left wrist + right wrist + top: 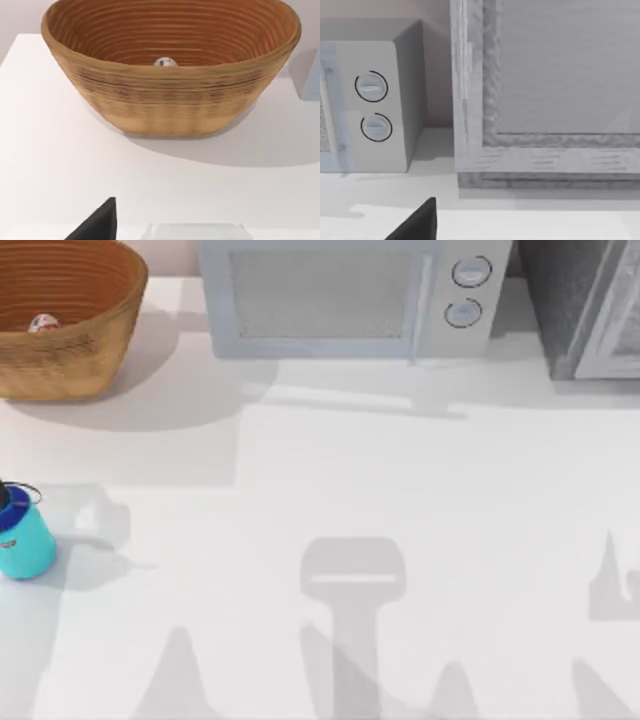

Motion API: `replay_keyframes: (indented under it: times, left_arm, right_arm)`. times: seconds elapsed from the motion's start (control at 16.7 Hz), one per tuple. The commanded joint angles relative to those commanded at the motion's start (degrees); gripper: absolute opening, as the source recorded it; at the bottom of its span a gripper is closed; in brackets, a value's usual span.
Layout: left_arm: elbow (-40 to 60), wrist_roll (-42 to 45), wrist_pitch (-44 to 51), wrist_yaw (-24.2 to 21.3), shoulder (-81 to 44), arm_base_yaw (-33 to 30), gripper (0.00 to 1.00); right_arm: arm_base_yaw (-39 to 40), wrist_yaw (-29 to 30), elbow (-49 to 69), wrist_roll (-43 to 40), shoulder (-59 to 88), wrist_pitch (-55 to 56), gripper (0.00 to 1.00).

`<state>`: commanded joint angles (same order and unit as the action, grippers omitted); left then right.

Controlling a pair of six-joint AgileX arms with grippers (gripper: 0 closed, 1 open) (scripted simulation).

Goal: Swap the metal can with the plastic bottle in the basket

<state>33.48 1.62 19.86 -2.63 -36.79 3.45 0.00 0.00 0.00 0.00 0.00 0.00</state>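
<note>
Basket (70, 335), large, round, orange-brown woven wicker with ribbed inner walls, sits at the white counter's (400, 490) far left. Nearer, at the left edge, stands the squat cyan-blue plastic bottle (22, 540), dark-capped. Inside the basket lies the small white, red-marked metal can (43, 324).

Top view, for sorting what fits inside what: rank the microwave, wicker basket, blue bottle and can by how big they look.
1. Grey boxy microwave
2. Round orange-brown woven wicker basket, partly cut off by the frame
3. Squat cyan-blue plastic bottle, also cropped
4. Small white metal can with red markings, mostly hidden inside the basket, so unsure
</note>
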Motion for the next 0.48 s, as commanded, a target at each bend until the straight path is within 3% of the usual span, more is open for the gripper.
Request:
replay_keyframes:
  times: [0.48]
  left_arm:
    - [43.6,1.9,20.5,-4.8,-41.8,2.5,1.0]
  right_arm:
    - [0.0,0.0,0.0,0.0,0.0,0.0,1.0]
